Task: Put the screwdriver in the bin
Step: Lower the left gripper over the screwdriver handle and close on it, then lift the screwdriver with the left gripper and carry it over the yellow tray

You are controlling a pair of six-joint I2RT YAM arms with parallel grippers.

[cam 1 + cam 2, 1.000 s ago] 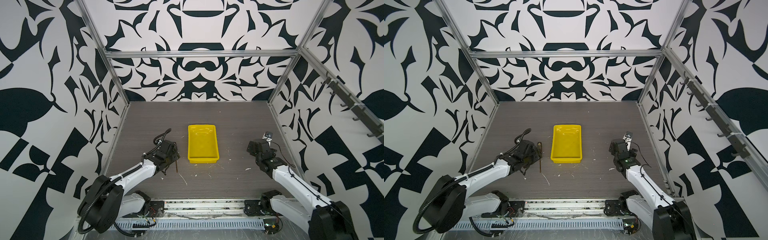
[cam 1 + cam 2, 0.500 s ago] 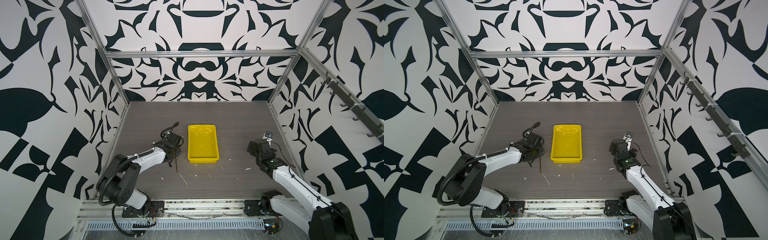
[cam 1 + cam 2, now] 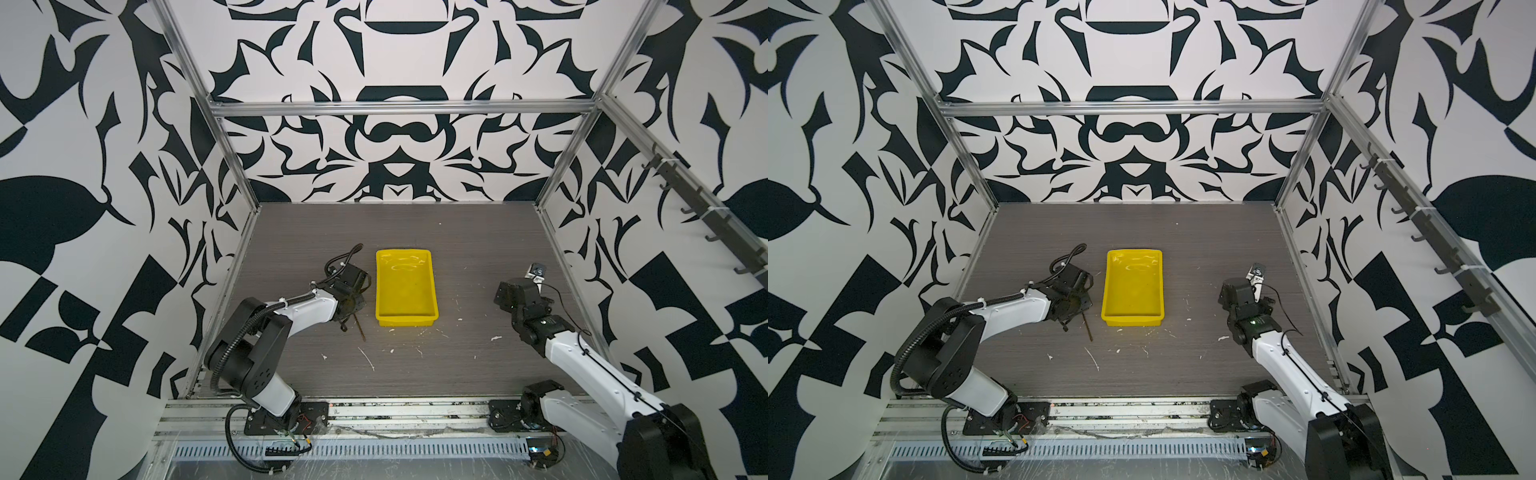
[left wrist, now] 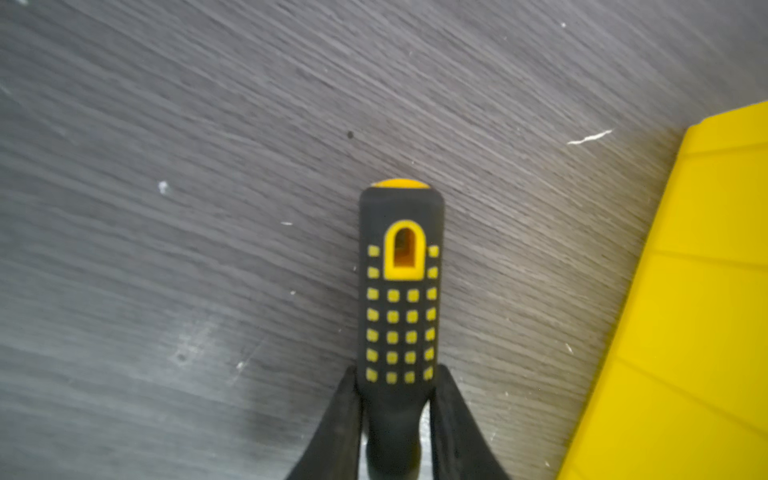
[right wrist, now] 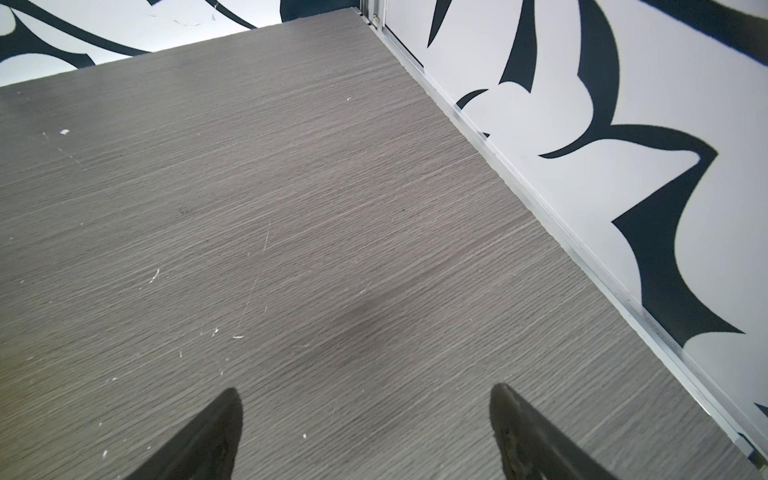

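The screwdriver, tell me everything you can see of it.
The screwdriver has a black, rubbery-looking handle dotted with yellow squares, a yellow-rimmed slot and a yellow end cap. The left gripper has its jaws shut on the handle. In a top view its thin dark shaft juts out toward the table's front edge, beside the yellow bin, outside it. Whether it touches the table is unclear.

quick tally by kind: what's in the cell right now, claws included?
screwdriver: 1
yellow bin: 1
claws: 2 (left claw shut on the screwdriver handle, right claw open and holding nothing)
total: 4
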